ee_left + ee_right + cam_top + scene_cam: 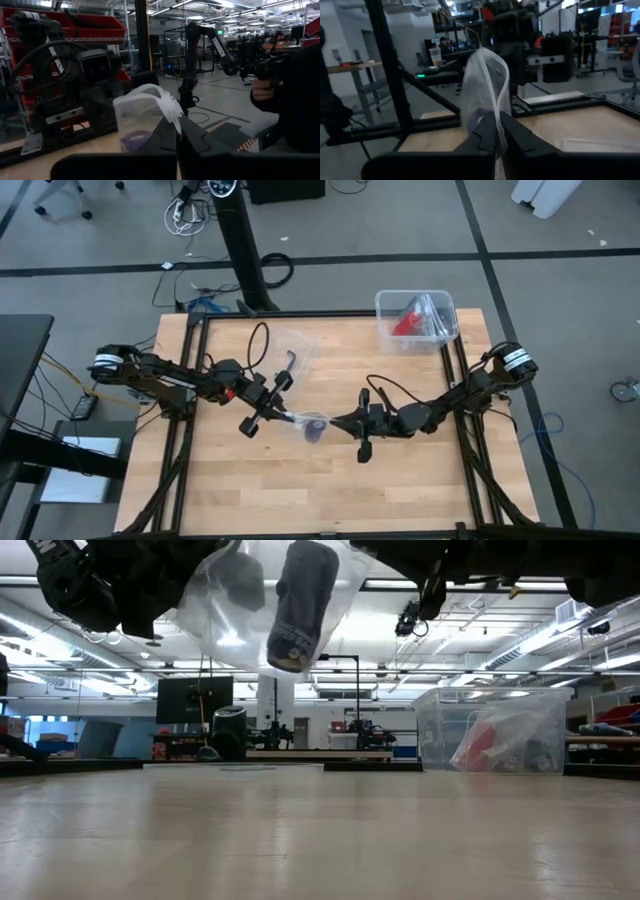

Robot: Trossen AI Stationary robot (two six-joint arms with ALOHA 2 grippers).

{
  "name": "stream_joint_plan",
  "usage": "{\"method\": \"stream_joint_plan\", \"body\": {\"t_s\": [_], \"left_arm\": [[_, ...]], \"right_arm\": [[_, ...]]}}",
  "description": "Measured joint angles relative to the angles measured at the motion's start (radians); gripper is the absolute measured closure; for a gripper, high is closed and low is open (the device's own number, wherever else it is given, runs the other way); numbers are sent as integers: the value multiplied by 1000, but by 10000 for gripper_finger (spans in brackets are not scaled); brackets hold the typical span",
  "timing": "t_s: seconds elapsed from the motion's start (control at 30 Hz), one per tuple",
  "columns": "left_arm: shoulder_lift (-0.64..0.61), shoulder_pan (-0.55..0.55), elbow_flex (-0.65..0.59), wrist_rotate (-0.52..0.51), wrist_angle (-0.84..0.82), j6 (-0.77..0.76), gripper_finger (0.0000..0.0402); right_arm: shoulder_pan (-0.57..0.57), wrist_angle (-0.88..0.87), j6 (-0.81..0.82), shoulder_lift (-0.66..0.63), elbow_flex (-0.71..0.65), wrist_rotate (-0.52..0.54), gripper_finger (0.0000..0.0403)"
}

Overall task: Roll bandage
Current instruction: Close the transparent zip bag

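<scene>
Both sets of jaws are closed on one clear plastic bag, held up above the middle of the table. The left gripper pinches one edge of the bag and the right gripper pinches the opposite edge, so the bag hangs stretched between them.

Inside it sits the bandage, a small dark navy roll. From above, the film and the grippers cover most of the roll and only a dark bluish patch shows. In the low view the top of the bag and both arms are cut off at the frame edge. In the left wrist view the roll is only a purplish blur through the film.

Farther off, a clear plastic bin lid lies flat on the table, and a clear bin with a red item stands at the far right corner.
</scene>
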Motion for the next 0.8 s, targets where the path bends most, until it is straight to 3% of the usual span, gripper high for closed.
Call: {"method": "stream_joint_plan", "body": {"t_s": [0.23, 0.5, 0.8], "left_arm": [[0, 14, 0, -40, -5, -6, 402], [-5, 14, 5, -54, -106, -32, 402], [-100, 13, -13, -73, -146, 9, 402]], "right_arm": [[-15, -42, -31, 0, 68, -69, 400], [-59, -469, 14, -46, 241, -87, 401], [-11, -718, 7, -233, 271, 7, 402]]}}
